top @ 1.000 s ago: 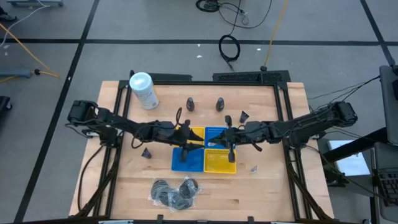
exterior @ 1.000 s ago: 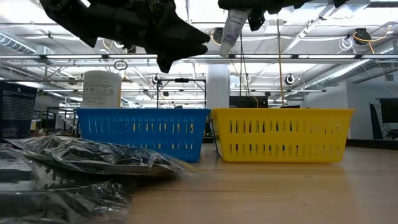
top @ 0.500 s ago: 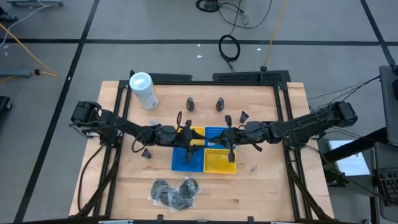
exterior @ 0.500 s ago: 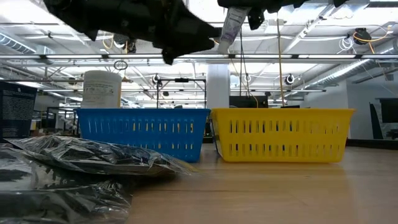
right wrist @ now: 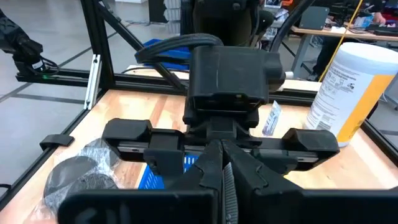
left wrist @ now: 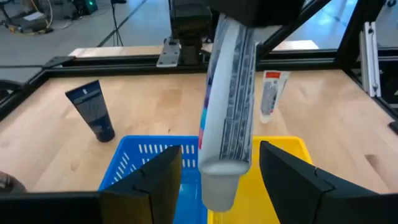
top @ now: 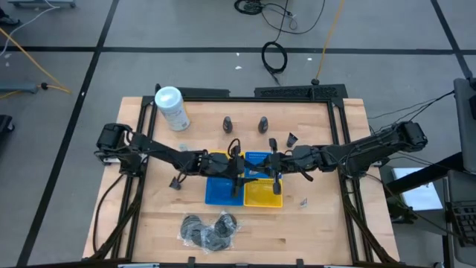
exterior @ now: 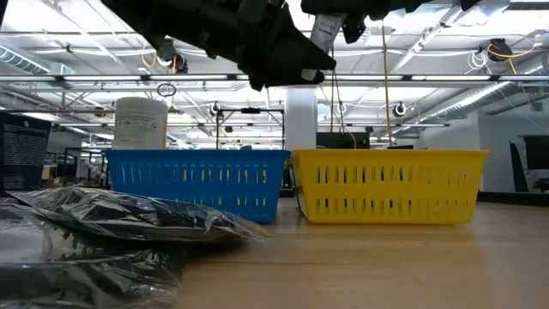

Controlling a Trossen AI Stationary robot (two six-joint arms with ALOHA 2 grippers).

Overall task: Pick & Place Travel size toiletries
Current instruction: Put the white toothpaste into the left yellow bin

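The right gripper (top: 274, 174) pinches a white tube (left wrist: 227, 118) tight. The left gripper's (left wrist: 219, 180) fingers stand apart around it, above the wooden table (top: 327, 216).

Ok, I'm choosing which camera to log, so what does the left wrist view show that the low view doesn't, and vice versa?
Only left wrist: a dark blue tube standing on the table and a red-and-white tube beyond the baskets. Only low: the white canister and the wrapped discs. Both: the blue basket, the yellow basket and the hanging pale tube.
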